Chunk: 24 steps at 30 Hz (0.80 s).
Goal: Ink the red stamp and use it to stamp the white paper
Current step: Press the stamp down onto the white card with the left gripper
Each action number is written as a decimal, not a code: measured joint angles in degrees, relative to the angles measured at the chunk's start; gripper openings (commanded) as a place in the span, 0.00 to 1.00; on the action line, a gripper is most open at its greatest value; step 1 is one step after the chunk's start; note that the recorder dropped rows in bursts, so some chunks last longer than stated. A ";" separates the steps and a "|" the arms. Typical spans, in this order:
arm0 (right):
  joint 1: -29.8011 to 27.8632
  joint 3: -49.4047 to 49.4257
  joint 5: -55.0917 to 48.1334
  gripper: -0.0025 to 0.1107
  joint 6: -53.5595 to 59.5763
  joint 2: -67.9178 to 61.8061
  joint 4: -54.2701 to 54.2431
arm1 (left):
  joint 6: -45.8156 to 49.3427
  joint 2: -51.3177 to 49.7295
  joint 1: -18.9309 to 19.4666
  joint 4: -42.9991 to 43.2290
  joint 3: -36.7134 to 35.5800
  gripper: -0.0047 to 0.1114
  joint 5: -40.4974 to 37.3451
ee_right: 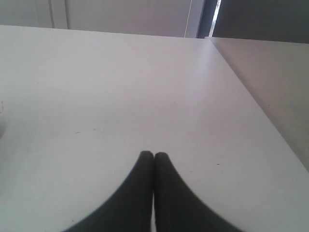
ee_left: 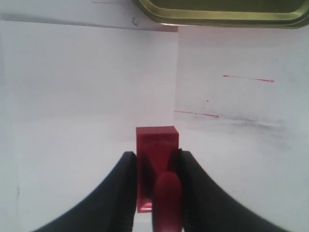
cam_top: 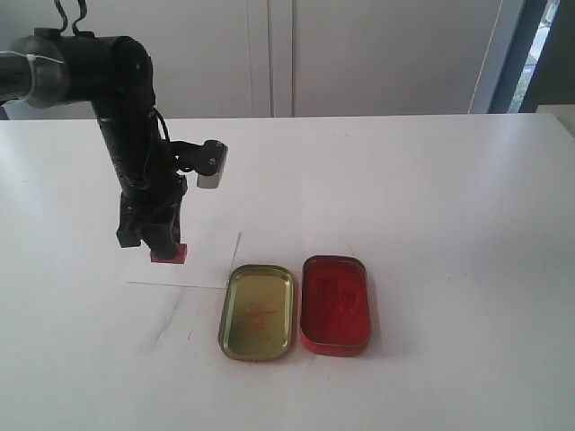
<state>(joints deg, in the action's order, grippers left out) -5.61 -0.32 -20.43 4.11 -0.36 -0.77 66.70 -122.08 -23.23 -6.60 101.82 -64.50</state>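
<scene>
Nearest in the exterior view, two tins lie side by side on the table [cam_top: 431, 197]: the gold tin lid [cam_top: 258, 311] and, just beside it on the right, the red ink-pad tin [cam_top: 334, 304], open with its red pad showing. Just behind the lid lies the white paper [cam_top: 205, 262], flat on the table. Over the left part of the sheet hangs the red stamp [cam_top: 168, 255], block down, and it does not touch the paper. The left claw [cam_top: 158, 241] comes onto it from above and pinches it. In the left wrist view both black fingers [ee_left: 126, 169] press on the sides of the stamp, and the round knob between them points up toward the camera. The right claw [ee_right: 153, 155] does not show in the exterior view. In its own view its tips are pressed together with nothing between them, above bare table.

We judge the stamp to be light, hard and stiff, so it will not give under the pinch, but its smooth sides may slip or turn. The good place to hold it seems to be the narrow part above the block, which keeps the face level. The paper is thin, very light and held by nothing. We think it may stick to the inked face and rise with the stamp, or slide on the table.
</scene>
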 measured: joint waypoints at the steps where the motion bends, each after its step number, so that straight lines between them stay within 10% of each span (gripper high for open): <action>1: 0.00 0.00 0.00 0.02 0.00 0.00 0.00 | 0.00 0.00 0.00 0.00 0.00 0.04 0.11; 24: 0.00 0.00 0.00 0.02 0.00 0.00 0.00 | 3.94 -2.70 1.28 -2.66 1.94 0.04 3.08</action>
<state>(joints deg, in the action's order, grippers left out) -5.61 -0.32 -20.43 4.11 -0.36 -0.77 70.64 -124.79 -21.95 -9.26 103.77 -61.42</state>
